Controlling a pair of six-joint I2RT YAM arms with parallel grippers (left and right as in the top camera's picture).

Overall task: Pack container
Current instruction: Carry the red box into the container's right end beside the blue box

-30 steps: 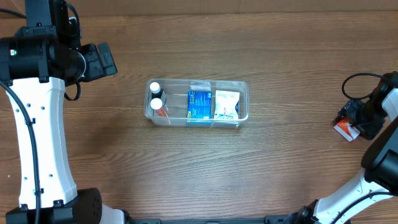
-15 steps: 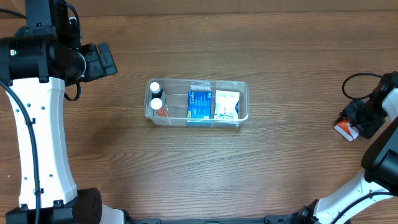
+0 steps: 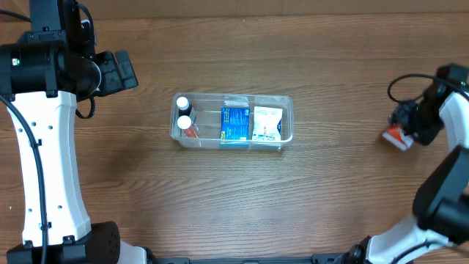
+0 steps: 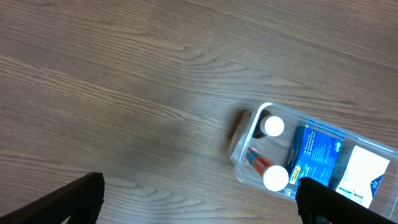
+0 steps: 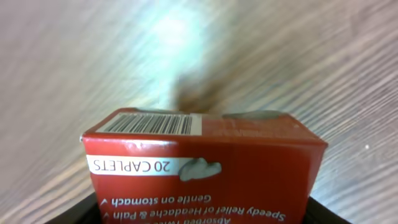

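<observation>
The clear container (image 3: 287,101) sits mid-table, holding two white-capped bottles (image 3: 183,112), a blue box (image 3: 234,122) and a white packet (image 3: 267,123). A red caplet box (image 3: 393,137) at the far right is between the jaws of my right gripper (image 3: 402,132), which is shut on it. In the right wrist view the red box (image 5: 205,168) fills the space between the fingers of that gripper (image 5: 202,214), with blurred table behind. My left gripper (image 3: 123,71) hangs open at the upper left, empty. In the left wrist view it (image 4: 199,205) is open, the container (image 4: 239,155) lying ahead to the right.
A black cable (image 3: 401,82) loops beside the right wrist. The white left arm (image 3: 44,161) runs down the left side. Bare wood table (image 3: 330,191) surrounds the container.
The right gripper closed on the red box and carried it a little left and toward the far side. The left arm has not moved.
</observation>
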